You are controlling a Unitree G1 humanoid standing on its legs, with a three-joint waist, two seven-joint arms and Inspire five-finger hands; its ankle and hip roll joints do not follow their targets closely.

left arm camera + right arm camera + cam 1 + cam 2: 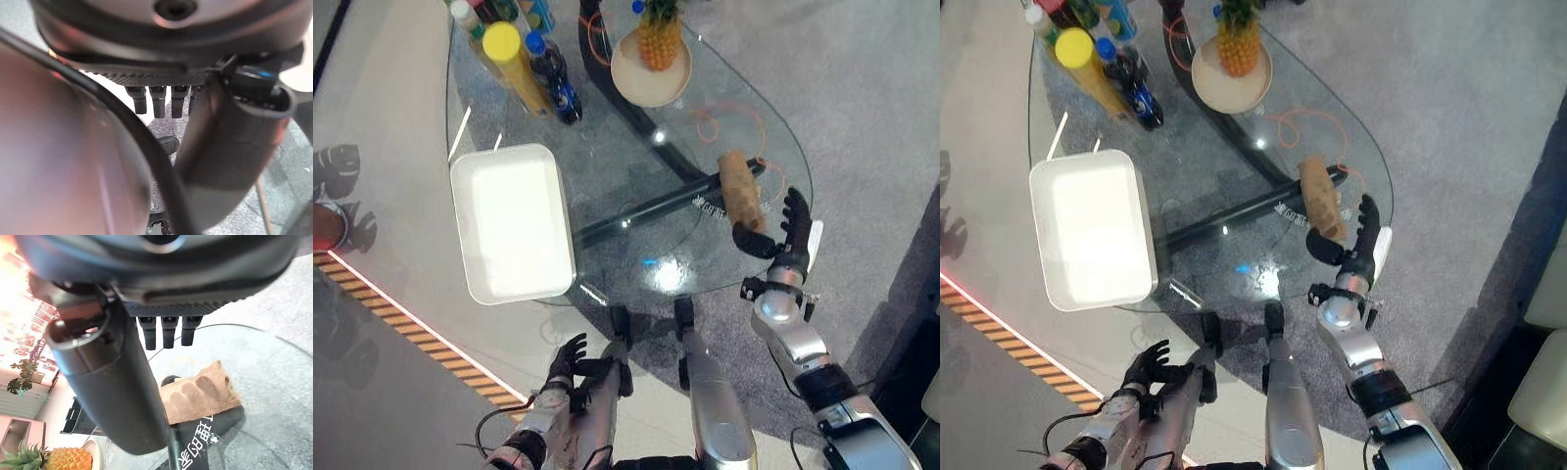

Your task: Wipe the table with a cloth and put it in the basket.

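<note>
The right hand [785, 235] is seen with fingers straight and spread, thumb beside the near end of the brown cloth [740, 186], which lies as a thick roll on the rounded glass tabletop [636, 245]. The left hand [570, 360] is held low below the tabletop's near edge, fingers relaxed. A white rectangular basket [512, 221] sits well apart. Behind, bottles [533, 64] are cut off, beside a pineapple [658, 34] on a plate [631, 78].

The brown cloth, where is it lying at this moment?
The brown cloth lies on the glass table near its right edge, just beyond the open right hand, with the plate holding a pineapple further back.
</note>
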